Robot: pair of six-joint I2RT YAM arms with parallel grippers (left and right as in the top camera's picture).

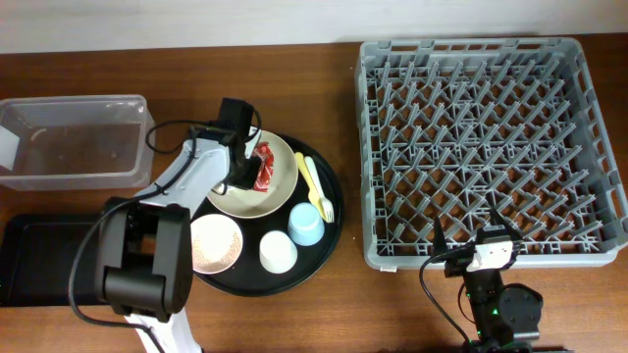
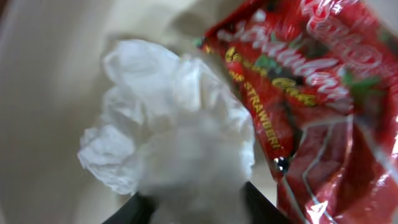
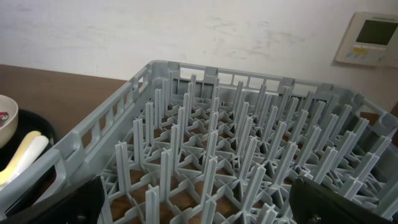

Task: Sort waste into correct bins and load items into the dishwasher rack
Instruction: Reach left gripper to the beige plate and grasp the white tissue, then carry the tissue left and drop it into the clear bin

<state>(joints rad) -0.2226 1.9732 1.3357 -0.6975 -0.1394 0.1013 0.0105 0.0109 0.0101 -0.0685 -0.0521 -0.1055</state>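
My left gripper (image 1: 245, 169) is down inside the large cream bowl-plate (image 1: 283, 191) on the round black tray. Its jaws (image 2: 199, 205) are closing on the crumpled white paper napkin (image 2: 168, 124). The small red foil wrapper (image 2: 298, 93) lies just right of the napkin in the same plate and shows in the overhead view (image 1: 263, 169). The napkin is hidden under the gripper in the overhead view. My right gripper (image 3: 199, 205) is open and empty at the near edge of the grey dishwasher rack (image 1: 491, 147). Loose rice is not clearly visible.
The round black tray (image 1: 332, 230) also holds the pink bowl (image 1: 216, 243), white cup (image 1: 278, 252), light blue cup (image 1: 306, 225) and pale yellow fork and spoon (image 1: 316, 184). The clear plastic box (image 1: 74, 137) stands far left; the shallow black tray (image 1: 29, 255) lies in front of it.
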